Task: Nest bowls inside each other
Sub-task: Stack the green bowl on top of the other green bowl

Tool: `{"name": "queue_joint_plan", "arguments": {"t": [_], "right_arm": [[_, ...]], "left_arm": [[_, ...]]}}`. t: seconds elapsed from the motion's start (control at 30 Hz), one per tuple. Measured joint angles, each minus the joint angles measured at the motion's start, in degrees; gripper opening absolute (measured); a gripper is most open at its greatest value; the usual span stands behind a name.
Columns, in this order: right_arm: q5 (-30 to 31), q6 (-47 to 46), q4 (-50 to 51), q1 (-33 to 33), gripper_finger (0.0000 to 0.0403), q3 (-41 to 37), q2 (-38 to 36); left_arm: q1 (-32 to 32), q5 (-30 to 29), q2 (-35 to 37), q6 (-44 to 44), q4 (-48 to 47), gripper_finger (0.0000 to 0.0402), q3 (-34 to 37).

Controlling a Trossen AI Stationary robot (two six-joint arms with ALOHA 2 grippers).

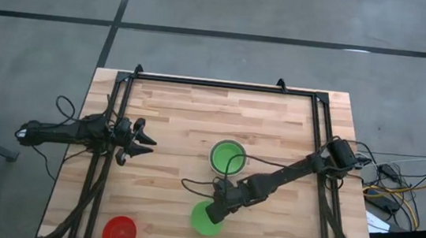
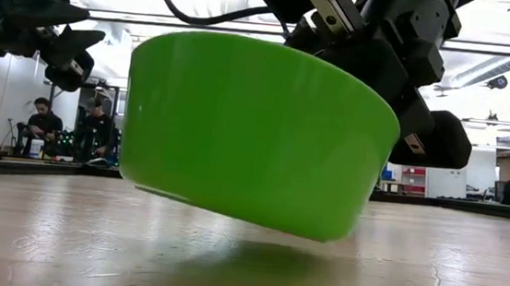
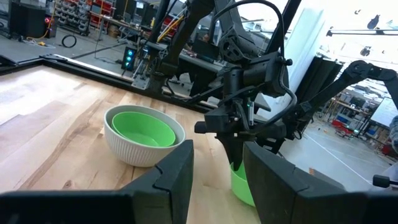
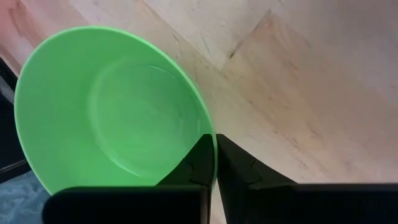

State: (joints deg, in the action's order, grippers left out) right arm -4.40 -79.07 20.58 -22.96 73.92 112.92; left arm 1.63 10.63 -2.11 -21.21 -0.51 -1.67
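My right gripper (image 1: 216, 212) is shut on a bright green bowl (image 2: 256, 129) near the table's front middle. The bowl hangs tilted just above the wood. Behind it stands a pale white-grey bowl (image 3: 134, 152) on its base, with another green bowl (image 3: 142, 129) nested inside it. A red bowl (image 1: 118, 232) sits on the table at the front left corner. My left gripper (image 1: 145, 145) waits open over the table's left side, level and holding nothing. My right gripper pinches the green bowl's rim (image 4: 208, 129) between its two fingers, one finger inside the bowl and one outside. The fingers slant down from the table's right and far side. The bowl hangs tilted below them, its base apparently clear of the table with a shadow beneath.
A black frame (image 1: 224, 84) runs along the table's far edge and down both sides. Bare wood lies between the red bowl and the held one. Cables (image 1: 392, 185) trail off the table's right side. People sit in the room beyond the table.
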Motion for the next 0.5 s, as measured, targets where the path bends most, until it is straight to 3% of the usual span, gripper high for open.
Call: {"name": "queue_joint_plan", "arguments": {"t": [0.5], "right_arm": [[0.00, 1.31, 0.19, 0.15, 0.0008, 0.86, -0.04]], "left_arm": [[-0.02, 0.00, 0.00, 0.02, 0.00, 0.0145, 0.00]]}}
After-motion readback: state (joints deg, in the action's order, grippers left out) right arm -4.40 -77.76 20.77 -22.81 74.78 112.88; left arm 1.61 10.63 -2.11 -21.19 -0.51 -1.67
